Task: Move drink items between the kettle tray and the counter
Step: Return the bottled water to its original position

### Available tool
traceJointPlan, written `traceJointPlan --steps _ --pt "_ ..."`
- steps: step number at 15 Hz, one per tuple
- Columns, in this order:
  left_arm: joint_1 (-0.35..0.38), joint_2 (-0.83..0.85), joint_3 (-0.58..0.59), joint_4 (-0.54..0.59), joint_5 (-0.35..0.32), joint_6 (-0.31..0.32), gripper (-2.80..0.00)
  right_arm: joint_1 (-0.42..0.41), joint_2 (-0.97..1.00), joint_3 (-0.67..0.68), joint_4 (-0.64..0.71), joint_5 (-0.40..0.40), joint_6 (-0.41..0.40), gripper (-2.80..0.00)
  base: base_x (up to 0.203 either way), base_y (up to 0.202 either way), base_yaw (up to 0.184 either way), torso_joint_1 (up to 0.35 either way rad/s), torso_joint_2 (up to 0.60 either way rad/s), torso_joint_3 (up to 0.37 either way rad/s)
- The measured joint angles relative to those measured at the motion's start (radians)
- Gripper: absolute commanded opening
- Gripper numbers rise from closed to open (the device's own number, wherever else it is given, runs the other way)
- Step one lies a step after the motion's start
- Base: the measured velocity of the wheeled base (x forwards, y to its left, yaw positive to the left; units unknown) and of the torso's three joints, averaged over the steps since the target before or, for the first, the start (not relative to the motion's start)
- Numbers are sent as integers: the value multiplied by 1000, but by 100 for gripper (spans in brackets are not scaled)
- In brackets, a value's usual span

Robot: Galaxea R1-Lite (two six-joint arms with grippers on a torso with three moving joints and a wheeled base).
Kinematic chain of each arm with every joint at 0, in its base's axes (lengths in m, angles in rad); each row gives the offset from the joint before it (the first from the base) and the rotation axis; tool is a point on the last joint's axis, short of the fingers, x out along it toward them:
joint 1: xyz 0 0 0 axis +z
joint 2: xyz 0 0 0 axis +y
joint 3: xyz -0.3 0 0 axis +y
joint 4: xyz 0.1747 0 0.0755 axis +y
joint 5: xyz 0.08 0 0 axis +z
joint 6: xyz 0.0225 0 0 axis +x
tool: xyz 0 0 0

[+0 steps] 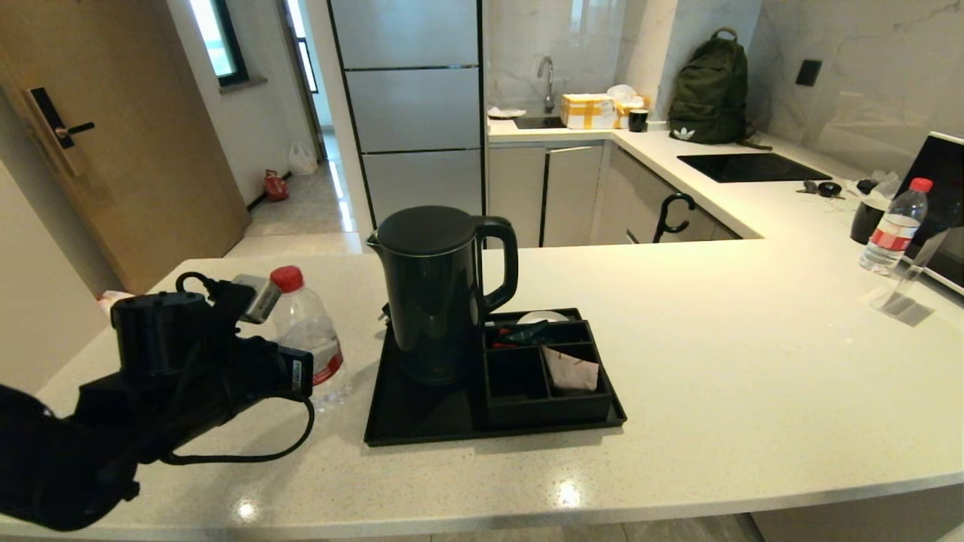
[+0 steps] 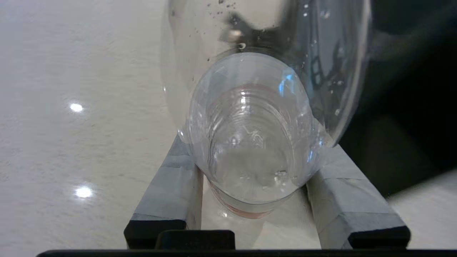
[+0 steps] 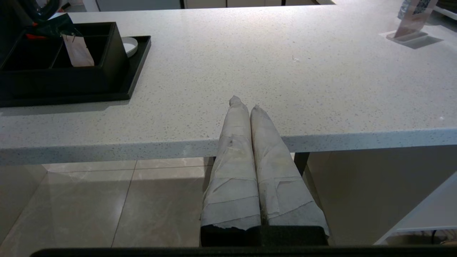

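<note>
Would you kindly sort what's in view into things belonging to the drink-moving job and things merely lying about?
Job:
bottle, between the left gripper fingers
sachet, in the box
tray
counter
right gripper, parked shut

Lying about:
kettle
far bottle
backpack

I see the counter (image 1: 715, 361) carrying the tray (image 1: 422, 421) near its middle, a bottle (image 1: 309, 331) just left of that, and a second bottle (image 1: 894, 226) far right.
</note>
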Motion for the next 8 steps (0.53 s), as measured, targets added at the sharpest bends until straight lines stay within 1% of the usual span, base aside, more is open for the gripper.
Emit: traceJointPlan --steps 1,4,8 --pt "-22 -34 -10 51 1 -15 -280 0 0 0 0 0 0 -280 0 0 0 0 0 0" --pt "-134 -132 -60 187 31 -64 -280 0 0 0 0 0 0 -280 0 0 0 0 0 0" --pt "-228 -151 -74 189 58 -67 -280 -1 0 0 0 0 0 -280 0 0 0 0 0 0"
